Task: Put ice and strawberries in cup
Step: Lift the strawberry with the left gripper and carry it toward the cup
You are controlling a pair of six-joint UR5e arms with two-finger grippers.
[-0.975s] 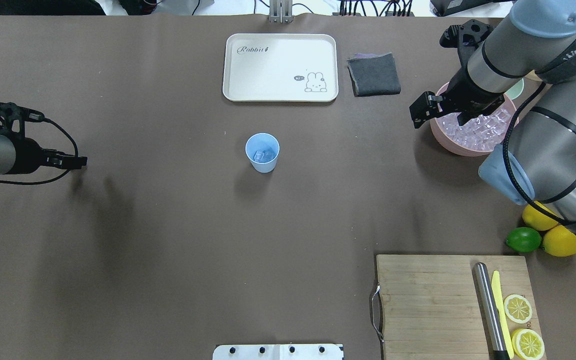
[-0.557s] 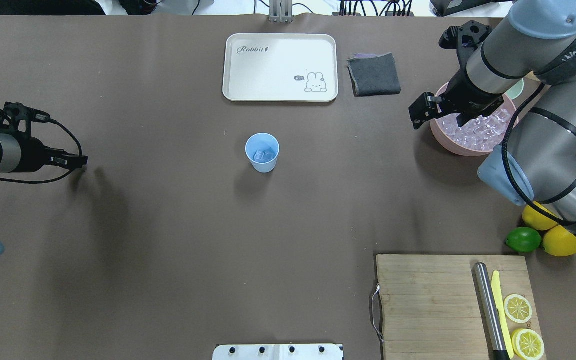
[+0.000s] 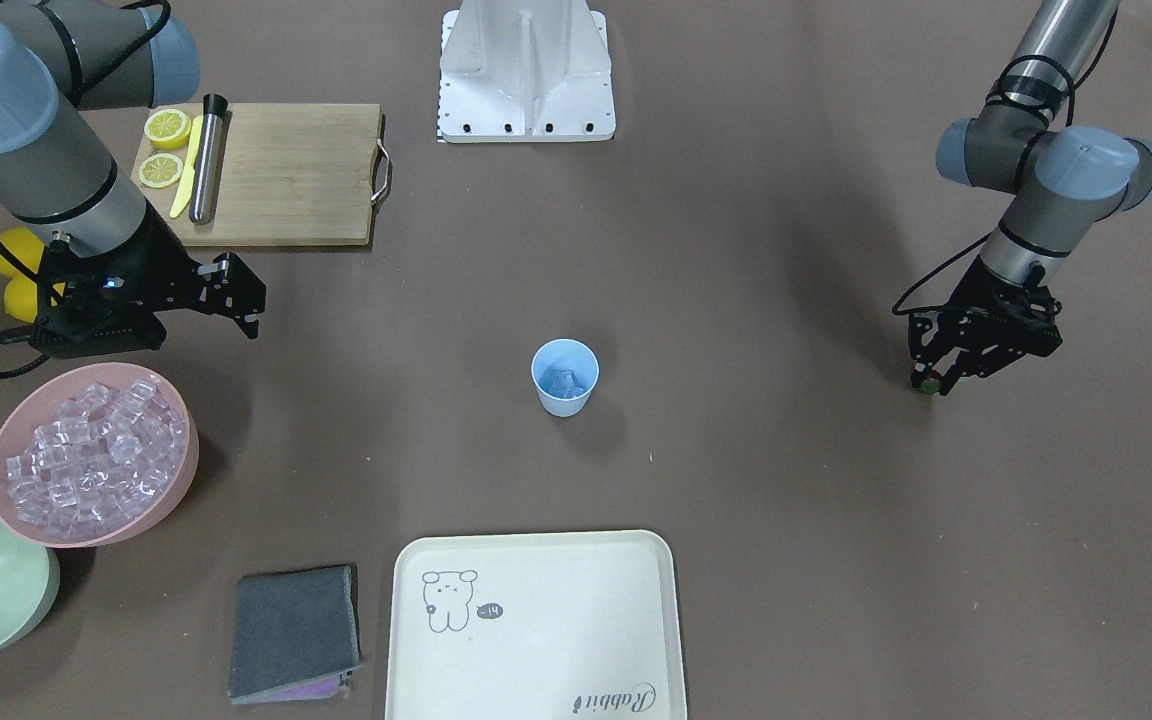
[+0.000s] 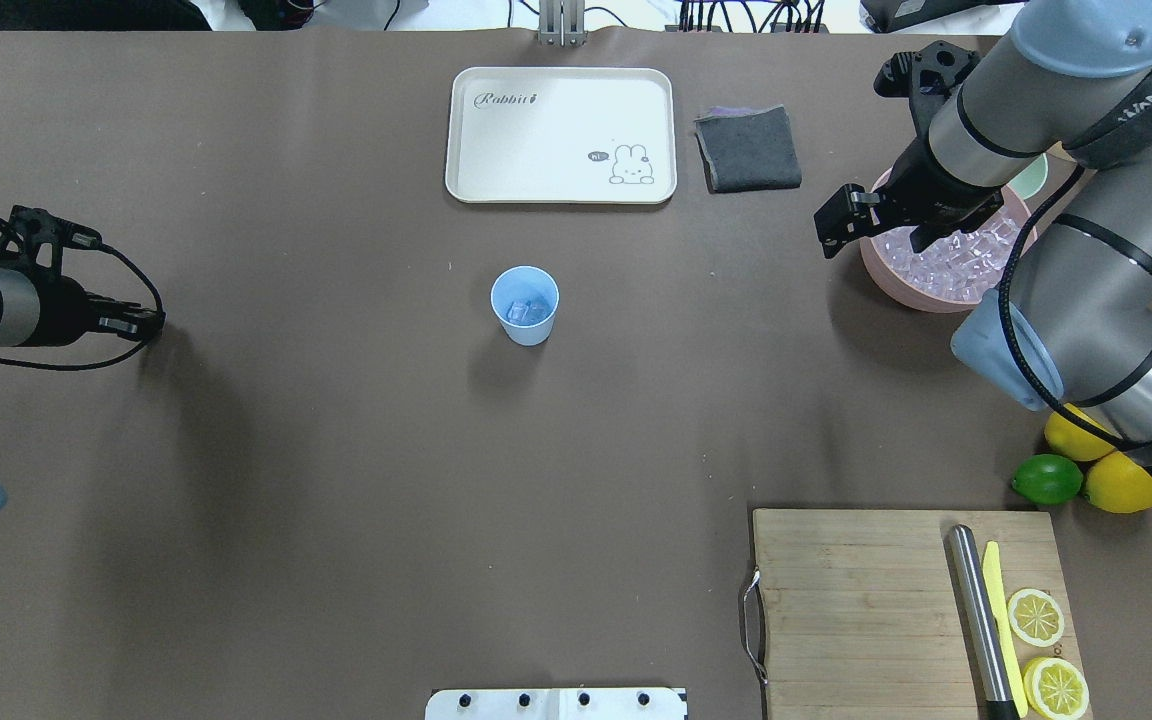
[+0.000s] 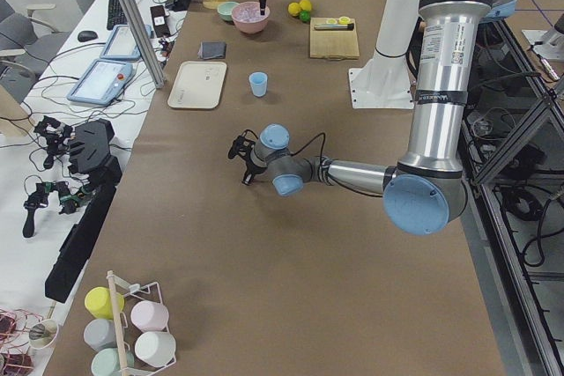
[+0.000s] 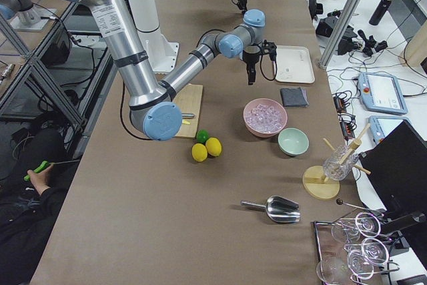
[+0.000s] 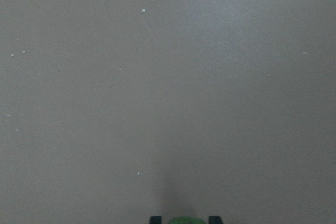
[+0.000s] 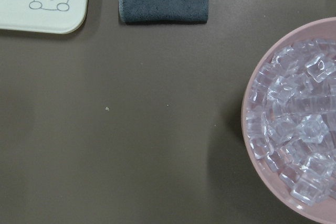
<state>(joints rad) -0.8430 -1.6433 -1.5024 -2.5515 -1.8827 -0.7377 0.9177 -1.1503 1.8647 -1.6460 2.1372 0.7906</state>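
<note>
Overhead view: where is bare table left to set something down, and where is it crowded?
Bare: the wide stretch between the left gripper and the cup, and the patch between the cup and the cutting board. Crowded: the right side, where pink bowl, cloth, lemons and the right gripper cluster.

Matt brown worktop (image 4: 336, 450), smooth, a few pale specks. Smooth light-blue plastic cup (image 4: 536, 335) with a faint sheen. Clear, glossy ice (image 8: 294, 145) in a smooth pink bowl (image 3: 179, 485). Cream tray (image 4: 536, 150), satin-smooth, plastic by the look of it. Fuzzy dark-grey cloth (image 4: 748, 150). Bare wood board (image 4: 856, 600), grain showing. Brushed metal rod (image 4: 979, 620). Berry (image 7: 187, 220) too blurry to call.
</note>
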